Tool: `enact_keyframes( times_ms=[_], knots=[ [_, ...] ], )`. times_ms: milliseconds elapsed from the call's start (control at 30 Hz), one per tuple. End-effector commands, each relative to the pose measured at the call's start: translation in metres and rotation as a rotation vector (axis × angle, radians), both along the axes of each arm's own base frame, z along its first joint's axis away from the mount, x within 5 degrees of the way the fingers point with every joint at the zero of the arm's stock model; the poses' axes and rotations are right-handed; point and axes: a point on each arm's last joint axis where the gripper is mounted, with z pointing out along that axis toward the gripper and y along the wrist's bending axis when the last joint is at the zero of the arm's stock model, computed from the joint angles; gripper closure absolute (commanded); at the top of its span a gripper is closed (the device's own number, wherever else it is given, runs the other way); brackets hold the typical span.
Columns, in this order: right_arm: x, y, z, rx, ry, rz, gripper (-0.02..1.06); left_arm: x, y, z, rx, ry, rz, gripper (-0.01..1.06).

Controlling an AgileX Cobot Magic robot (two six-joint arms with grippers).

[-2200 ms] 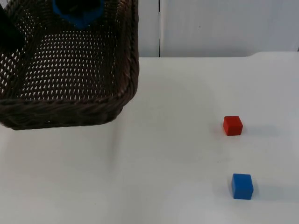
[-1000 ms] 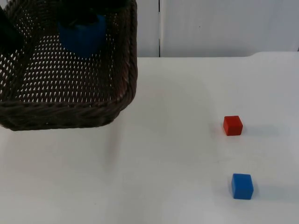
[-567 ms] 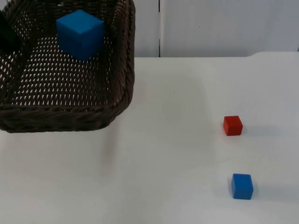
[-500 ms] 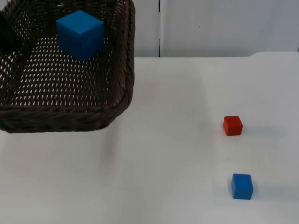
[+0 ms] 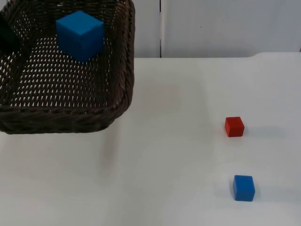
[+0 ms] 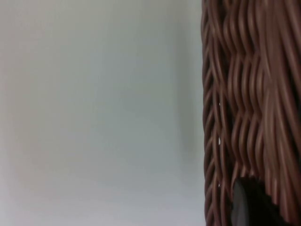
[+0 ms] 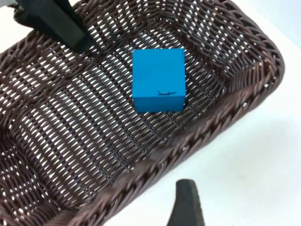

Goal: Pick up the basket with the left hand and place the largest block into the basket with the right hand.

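Large blue block [image 5: 80, 35] sitting in wicker basket [image 5: 70, 117], upper left; stiff, light, best held by opposite sides. Left gripper [image 6: 251, 205] clamped on basket wall. Right gripper [image 7: 188, 205]: empty.

- This looks like a robot lab or test bench, not a home or a shop.
- A plain white desk [image 5: 160, 155] takes up most of the top view and ends at a grey partition wall [image 5: 225, 28] along the upper edge of the frame, with a dark vertical seam between its panels.
- The few things on show are simple test props: a dark wicker basket [image 5: 70, 115] at the upper left of the frame with a large blue block [image 5: 80, 35] inside it, a small red block [image 5: 234, 126] at the right, and a small blue block [image 5: 243, 188] at the lower right.
- The room beyond the partition is hidden, so a lab is probably right but not certain.
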Motion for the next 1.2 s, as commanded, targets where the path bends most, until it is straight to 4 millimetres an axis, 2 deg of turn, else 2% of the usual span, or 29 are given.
enact_keyframes(
  times_ms=[0, 200, 467, 533, 733, 767, 900, 933, 1000, 1167],
  knots=[
    [-0.007, -0.008, 0.005, 0.020, -0.033, -0.020, 0.47, -0.001, -0.001, 0.004, -0.024, -0.013, 0.013, 1.05],
    [-0.025, -0.022, 0.004, 0.039, -0.049, -0.044, 0.47, 0.003, 0.000, 0.000, -0.023, -0.010, 0.022, 1.05],
    [-0.030, -0.026, 0.007, 0.053, -0.062, -0.049, 0.47, 0.023, -0.002, -0.036, -0.076, 0.032, 0.001, 1.05],
    [-0.030, -0.026, 0.007, 0.053, -0.062, -0.049, 0.47, 0.026, -0.002, -0.040, -0.091, 0.023, -0.004, 1.05],
    [-0.031, -0.026, 0.007, 0.046, -0.061, -0.041, 0.47, 0.044, -0.012, -0.070, -0.123, 0.009, -0.013, 1.05],
    [-0.031, -0.026, 0.007, 0.046, -0.061, -0.041, 0.47, 0.044, -0.012, -0.070, -0.123, 0.009, -0.013, 1.05],
    [-0.031, -0.026, 0.007, 0.047, -0.062, -0.042, 0.47, 0.054, -0.024, -0.098, -0.096, 0.022, -0.033, 1.05],
    [-0.031, -0.026, 0.007, 0.047, -0.062, -0.042, 0.47, 0.054, -0.024, -0.098, -0.096, 0.022, -0.033, 1.05],
    [-0.032, -0.026, 0.007, 0.041, -0.054, -0.038, 0.47, 0.058, -0.030, -0.115, -0.096, 0.027, -0.047, 1.05],
    [-0.037, -0.031, 0.000, 0.045, -0.056, -0.051, 0.47, 0.063, -0.035, -0.137, -0.120, 0.044, -0.062, 1.05]
  ],
)
